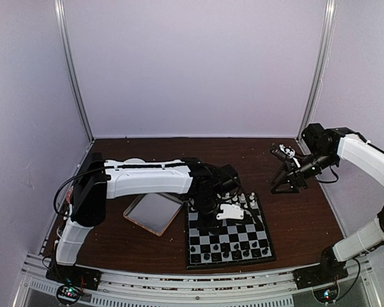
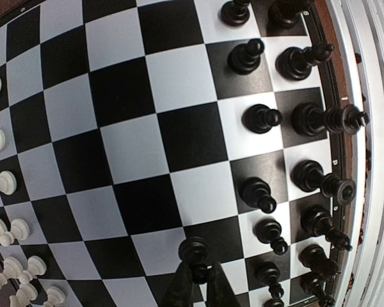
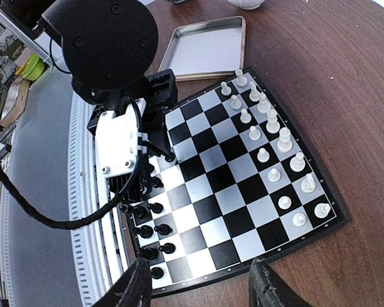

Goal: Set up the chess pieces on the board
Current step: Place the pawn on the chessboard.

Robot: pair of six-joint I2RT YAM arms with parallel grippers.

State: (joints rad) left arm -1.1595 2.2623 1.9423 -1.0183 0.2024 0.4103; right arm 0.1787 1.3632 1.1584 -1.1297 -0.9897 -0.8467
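Note:
The board [image 1: 243, 240] lies at the table's front centre. Black chess pieces [image 2: 307, 121] stand in two rows along its near edge, and white pieces [image 3: 275, 173] in two rows along the far edge. My left gripper [image 2: 201, 275] reaches over the board's left part, shut on the head of a black pawn [image 2: 195, 251] that hangs upright over the squares beside the black rows. I cannot tell whether the pawn's base touches the board. My right gripper [image 3: 198, 288] hovers high off the board's right side [image 1: 287, 185], open with nothing between its fingers.
A shallow square tray [image 1: 152, 213] with a wooden rim lies left of the board, partly under the left arm. Purple walls enclose the table.

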